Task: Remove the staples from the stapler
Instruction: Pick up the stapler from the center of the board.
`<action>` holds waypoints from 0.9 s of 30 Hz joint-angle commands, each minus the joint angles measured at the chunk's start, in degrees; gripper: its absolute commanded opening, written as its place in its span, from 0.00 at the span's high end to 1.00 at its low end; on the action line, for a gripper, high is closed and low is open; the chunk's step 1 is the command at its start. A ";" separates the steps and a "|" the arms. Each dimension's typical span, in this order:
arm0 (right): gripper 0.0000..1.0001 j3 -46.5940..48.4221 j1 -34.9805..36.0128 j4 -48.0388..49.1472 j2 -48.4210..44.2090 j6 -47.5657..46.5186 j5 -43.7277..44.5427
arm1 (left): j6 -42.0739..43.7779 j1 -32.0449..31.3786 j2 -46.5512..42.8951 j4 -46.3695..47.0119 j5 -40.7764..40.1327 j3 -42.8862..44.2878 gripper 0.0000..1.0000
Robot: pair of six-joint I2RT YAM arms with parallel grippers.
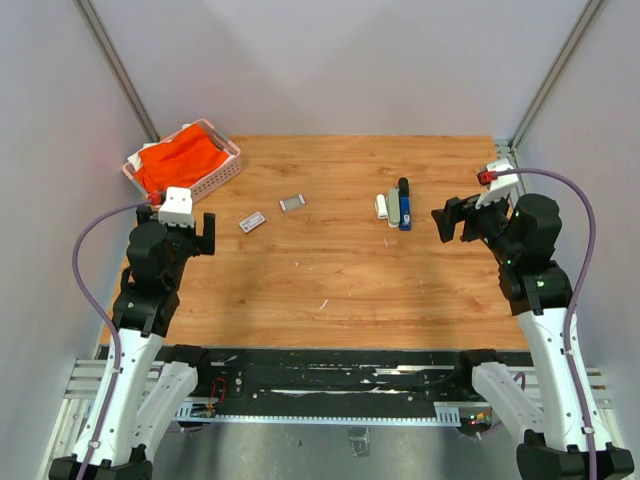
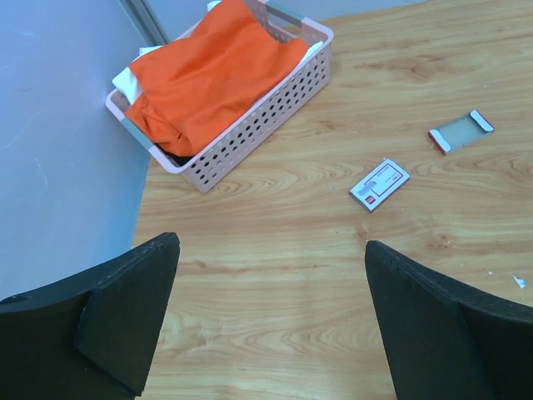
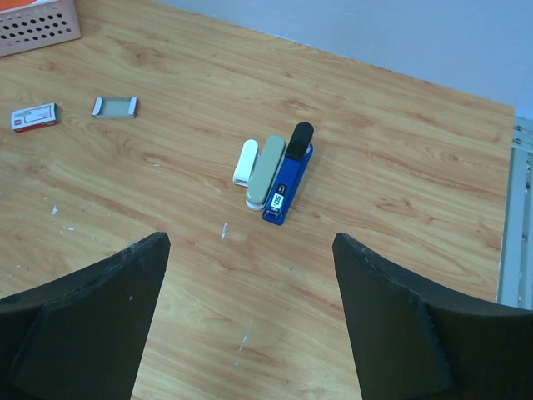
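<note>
Wood-grain table (image 1: 350,290), stapler (image 1: 404,205) mid-right; grey walls (image 1: 330,60); pink basket (image 2: 258,125) far-left corner.

Blue stapler (image 3: 287,185) (blk end).

The stapler (image 1: 404,205) lies flat on the wooden worktop (image 1: 350,290), right of the middle and towards the far side, free of both hands. It is long and slim, with a blue body and a rounded black end (image 3: 300,133) pointing away from the arms; a small white label (image 3: 279,199) sits near its closer end. Its length runs almost straight front to back, only slightly slanted. A grey oblong piece (image 3: 266,169) lies close along its left side.
</note>
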 commanded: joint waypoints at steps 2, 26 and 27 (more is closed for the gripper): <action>0.18 2.18 -1.30 -1.62 0.00 2.49 -4.17 | -0.56 0.25 0.86 -0.68 -0.93 2.18 0.02; 0.18 7.82 7.56 -3.32 17.24 -3.04 -1.89 | 2.52 0.37 3.32 -2.16 3.65 1.86 0.02; 0.18 8.71 8.35 -3.49 18.98 -3.06 -1.28 | 2.57 0.37 3.33 -2.25 3.64 1.85 0.02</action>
